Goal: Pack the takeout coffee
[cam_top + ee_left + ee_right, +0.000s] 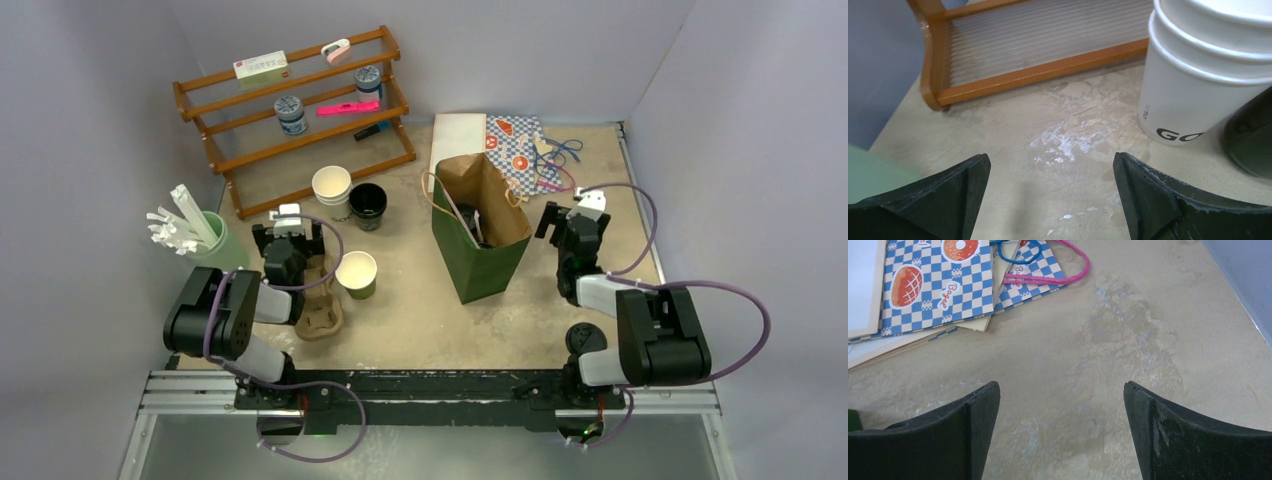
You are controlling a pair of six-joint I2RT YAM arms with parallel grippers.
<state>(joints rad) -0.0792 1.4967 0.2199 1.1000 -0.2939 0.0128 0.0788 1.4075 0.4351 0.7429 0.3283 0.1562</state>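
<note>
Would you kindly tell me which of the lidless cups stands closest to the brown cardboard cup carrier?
The olive-green paper cup with the white inside, just right of the carrier; the white paper cup stack and black paper cup stand farther back.

Clear run of bare table straight ahead of the left gripper, jaws standing wide. Closed off far by the wooden rack, right by a stack of white cups with a black cup beside it, left by a pale green holder. Open table before the right gripper too, jaws wide; flat checked bags at far left. Between the arms, upright green bag, mouth open upward. Just right of the left arm, lidless green cup and cardboard carrier.
</note>
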